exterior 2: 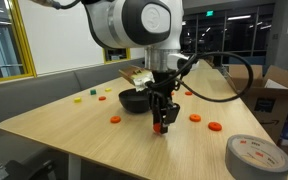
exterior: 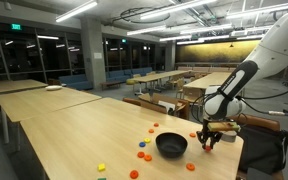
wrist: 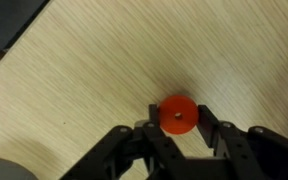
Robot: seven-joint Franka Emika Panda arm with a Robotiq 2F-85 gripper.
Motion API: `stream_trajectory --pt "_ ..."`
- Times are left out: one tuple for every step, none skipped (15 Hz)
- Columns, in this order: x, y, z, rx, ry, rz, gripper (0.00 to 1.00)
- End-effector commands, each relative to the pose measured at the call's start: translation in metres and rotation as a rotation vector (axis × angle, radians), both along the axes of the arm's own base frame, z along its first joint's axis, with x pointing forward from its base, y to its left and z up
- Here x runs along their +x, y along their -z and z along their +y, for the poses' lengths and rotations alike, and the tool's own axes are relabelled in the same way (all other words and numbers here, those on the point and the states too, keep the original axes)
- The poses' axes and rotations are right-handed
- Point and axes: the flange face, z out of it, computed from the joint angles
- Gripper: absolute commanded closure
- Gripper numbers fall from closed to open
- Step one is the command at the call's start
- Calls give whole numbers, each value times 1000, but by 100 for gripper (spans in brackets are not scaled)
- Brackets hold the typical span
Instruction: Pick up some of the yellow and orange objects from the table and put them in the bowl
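table [exterior: 74, 125]: light wood, bore everything | bowl [exterior: 171, 151]: black, near arm, contents n/visible | gripper [wrist: 179, 125]: you had it down at table near bowl, jaws clamped on 1 orange piece [wrist: 178, 112], not yet lifted | loose pcs [exterior: 134, 173]: several orange + yellow pc [exterior: 101, 167] lay scattered outside bowl; est. most of job left.

Grey tape roll [exterior 2: 256, 156] fgd; cardboard box [exterior 2: 281, 88] behind; white plate [exterior: 53, 88] on far tbl [exterior: 9, 87].
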Motion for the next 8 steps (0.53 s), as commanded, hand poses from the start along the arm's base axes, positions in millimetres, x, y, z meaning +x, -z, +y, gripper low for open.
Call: stream_trajectory --pt "18 -52 19 -74 -37 -40 82" --pt "26 -68 26 -103 -53 -59 82" --pt "34 -84 32 -129 -68 -76 82" --pt "42 -99 38 -149 -84 -92 82" --pt "52 -114 46 -165 -104 -114 82" --pt "63 -126 54 -173 -127 -136 82" --pt "73 -136 61 -172 -148 -158 82" --pt "84 -144 68 -167 -169 -179 82"
